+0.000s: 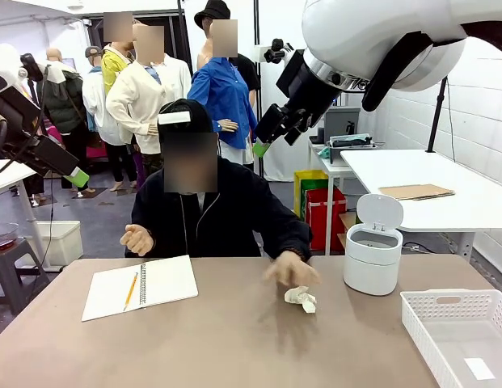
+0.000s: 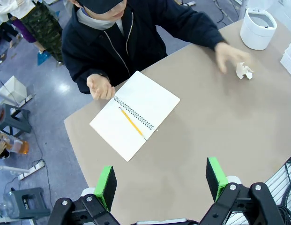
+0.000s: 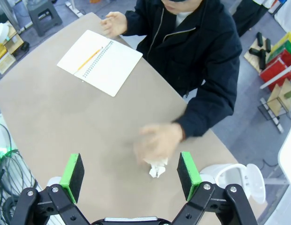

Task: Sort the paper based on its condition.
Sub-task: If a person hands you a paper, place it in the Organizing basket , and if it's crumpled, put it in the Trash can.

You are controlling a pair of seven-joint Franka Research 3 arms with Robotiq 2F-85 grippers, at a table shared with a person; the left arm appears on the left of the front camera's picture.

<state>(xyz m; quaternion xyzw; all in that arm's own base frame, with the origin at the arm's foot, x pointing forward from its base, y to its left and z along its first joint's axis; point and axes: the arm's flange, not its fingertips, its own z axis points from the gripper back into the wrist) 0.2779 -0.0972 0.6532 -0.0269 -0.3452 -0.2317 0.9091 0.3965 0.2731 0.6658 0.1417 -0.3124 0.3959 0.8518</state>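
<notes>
- We see the paper wad, white, creased and lumpy, beside the round white lidded bin.
- We note the left gripper and right gripper spread wide, empty.

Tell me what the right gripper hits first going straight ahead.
Likely the person's hand, by the paper wad, in line with the open right gripper; depth unclear, so maybe the table.

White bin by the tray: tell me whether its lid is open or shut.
Open. The white bin has its lid standing up behind the rim, leaving the mouth uncovered.
</notes>
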